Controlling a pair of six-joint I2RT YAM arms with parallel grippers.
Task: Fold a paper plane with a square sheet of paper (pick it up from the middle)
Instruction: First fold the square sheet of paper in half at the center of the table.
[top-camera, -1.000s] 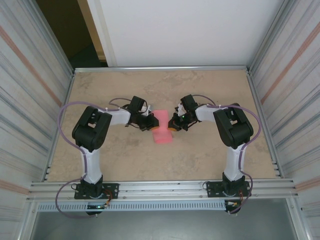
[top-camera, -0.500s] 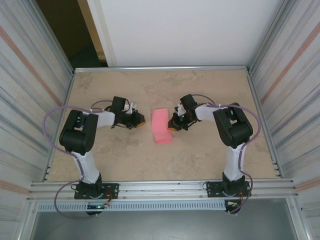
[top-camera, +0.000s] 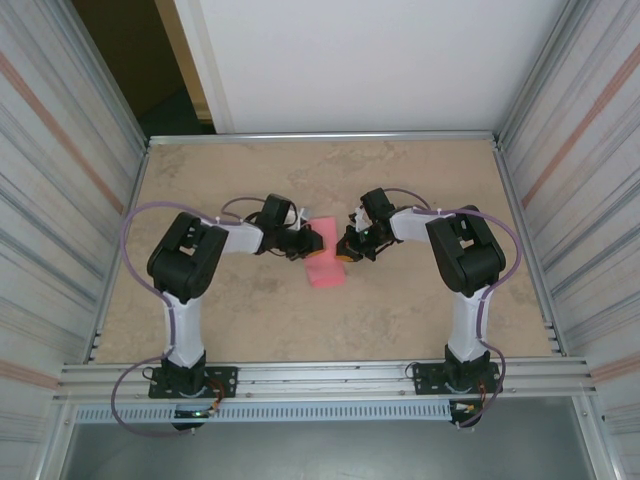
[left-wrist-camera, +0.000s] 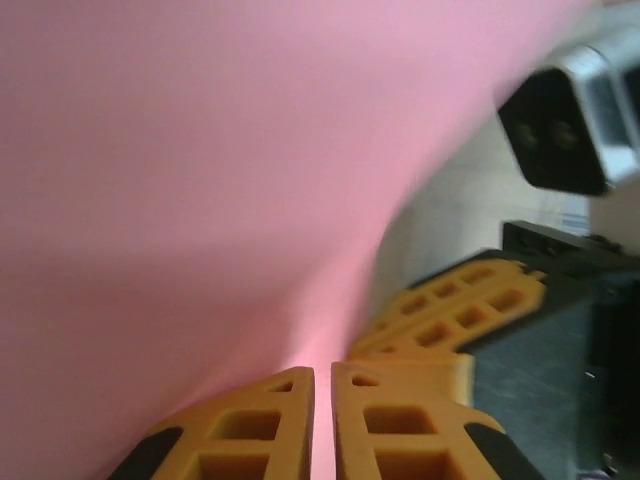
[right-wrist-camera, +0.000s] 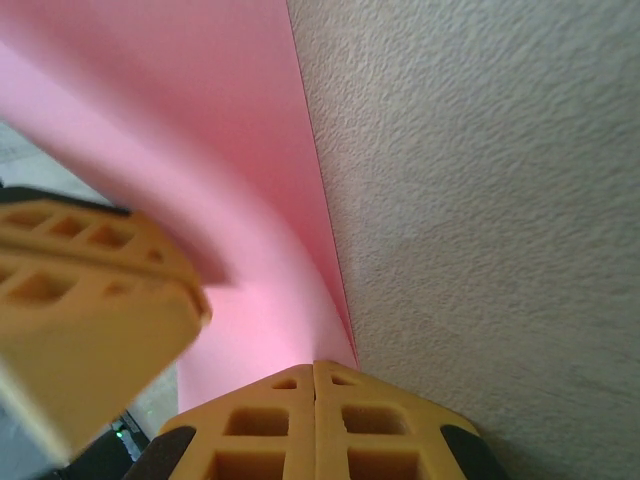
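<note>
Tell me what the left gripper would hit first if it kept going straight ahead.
The paper, which the left gripper is nearing at its edge. Just beyond sits the right gripper, probably next, though depth is hard to judge.

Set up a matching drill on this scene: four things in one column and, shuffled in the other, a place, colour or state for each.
Column one:
1. left gripper
2. right gripper
3. square sheet of paper
4. table

Column two:
A. beige, mottled
B. pink, bowed
C. shut on the sheet's right edge, as the top view shows it
D. part open at the sheet's left edge, as the top view shows it

Pairs: 1-D, 2-C, 3-B, 4-A.
</note>
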